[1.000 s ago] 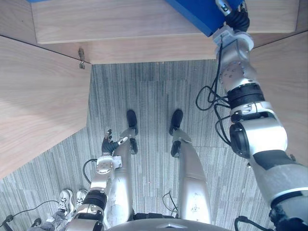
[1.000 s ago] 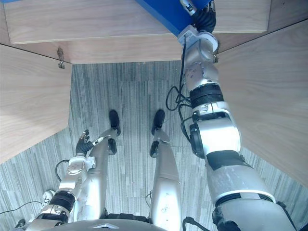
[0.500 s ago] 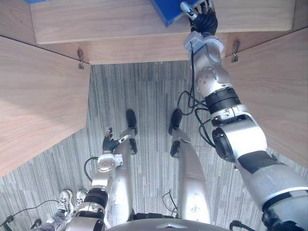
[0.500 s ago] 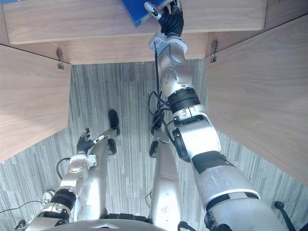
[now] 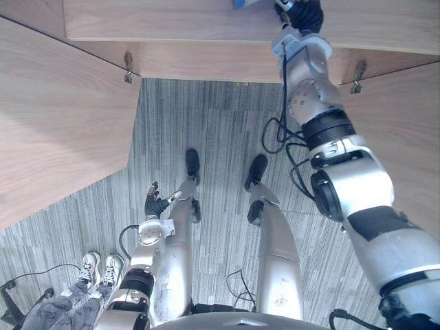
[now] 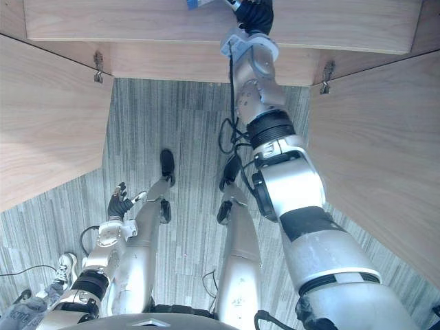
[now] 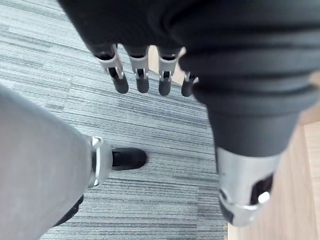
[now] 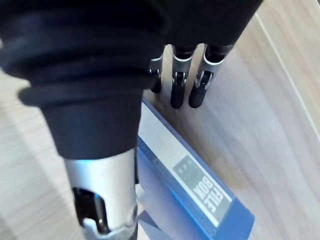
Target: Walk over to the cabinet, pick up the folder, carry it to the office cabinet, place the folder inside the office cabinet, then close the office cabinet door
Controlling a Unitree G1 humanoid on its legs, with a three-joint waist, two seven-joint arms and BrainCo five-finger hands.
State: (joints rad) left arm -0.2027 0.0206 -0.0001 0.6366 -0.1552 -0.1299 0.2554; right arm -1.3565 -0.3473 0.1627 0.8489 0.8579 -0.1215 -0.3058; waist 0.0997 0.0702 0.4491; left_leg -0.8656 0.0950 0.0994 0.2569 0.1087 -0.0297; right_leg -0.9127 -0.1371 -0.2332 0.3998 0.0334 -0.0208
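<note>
The blue folder (image 8: 200,195) lies on the wooden shelf (image 5: 172,27) of the office cabinet; in the eye views just a blue corner (image 6: 194,3) of it peeks in at the top edge. My right arm reaches up into the cabinet. My right hand (image 5: 302,12) sits over the folder's near end, its fingers (image 8: 176,95) straight past the folder's edge and the thumb (image 8: 105,200) alongside it. Low beside my leg hangs my left hand (image 5: 152,203), its fingers (image 7: 141,80) relaxed and holding nothing.
Both cabinet doors stand swung out, the left door (image 5: 62,124) and the right door (image 5: 412,137), with grey carpet (image 5: 213,124) between them. A person's white shoes (image 5: 100,268) and knees show at the lower left.
My right arm has pushed the folder deeper onto the shelf, so it has slid almost out of the eye views. The head camera shifted a little. The left hand stayed put.
</note>
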